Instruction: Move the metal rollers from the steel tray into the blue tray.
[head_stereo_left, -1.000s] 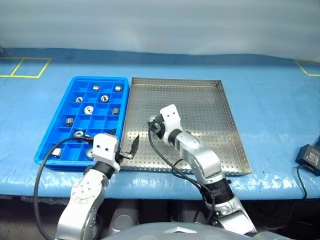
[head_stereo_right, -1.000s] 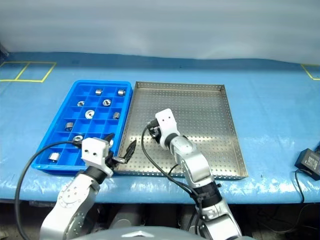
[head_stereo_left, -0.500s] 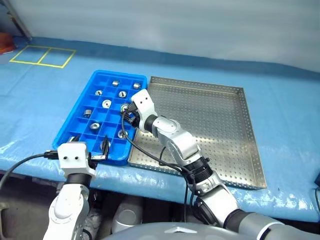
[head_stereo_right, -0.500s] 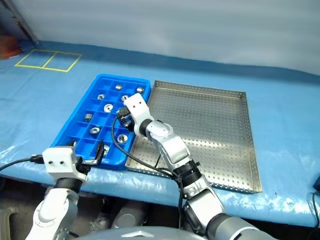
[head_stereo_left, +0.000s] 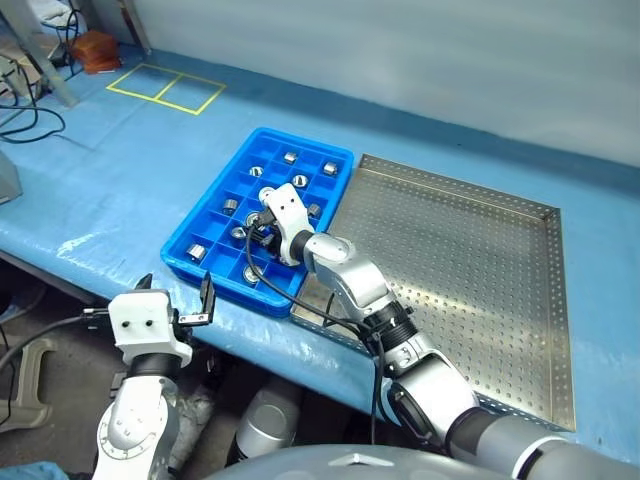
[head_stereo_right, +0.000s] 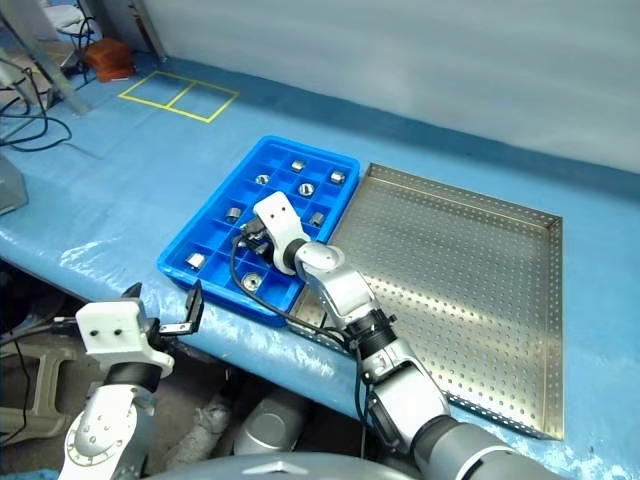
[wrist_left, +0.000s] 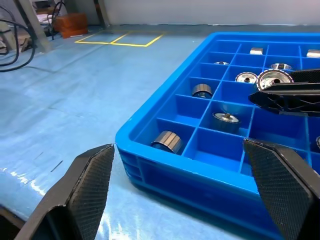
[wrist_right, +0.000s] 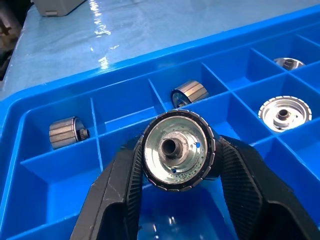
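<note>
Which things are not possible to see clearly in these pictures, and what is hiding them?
- Blue tray, eye views: the right gripper and its wrist cover several middle compartments, so the roller count there is uncertain.
- Held roller, right wrist view: it hides the compartment floor directly under it.
- Steel tray, eye views: the right arm covers its near-left corner.
- Blue tray, left wrist view: cut off at the frame edge.

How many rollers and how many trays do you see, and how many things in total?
Rollers: 11 (10 in the blue tray, 1 in the right hand)
Trays: 2 (blue tray, steel tray)
Total: 13
</note>
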